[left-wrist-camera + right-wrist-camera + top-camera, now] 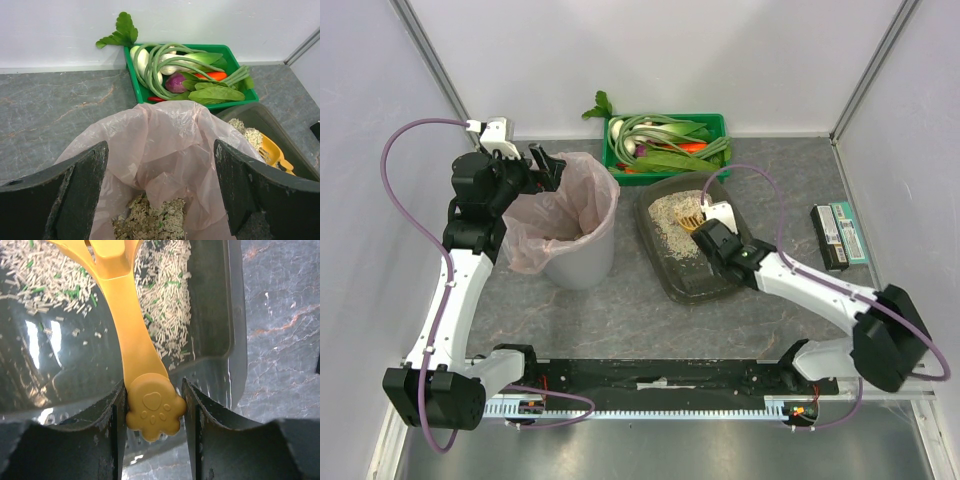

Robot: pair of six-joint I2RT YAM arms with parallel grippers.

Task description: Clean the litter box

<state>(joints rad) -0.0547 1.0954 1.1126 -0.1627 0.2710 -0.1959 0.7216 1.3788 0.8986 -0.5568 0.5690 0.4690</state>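
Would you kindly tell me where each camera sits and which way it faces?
Top external: above and behind the arms, looking down at the table; both arms show, left gripper by the bin, right gripper over the litter box.
Left wrist: faces across the bin to the crate and back wall; its open fingers show.
Right wrist: looks down into the litter box; its fingers grip the scoop.
Shared: litter box and scoop appear in all three.

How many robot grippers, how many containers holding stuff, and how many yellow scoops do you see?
Grippers: 2 (left gripper, right gripper)
Containers: 3 (litter box, bin, green crate)
Yellow scoops: 1 (yellow scoop)
Total: 6
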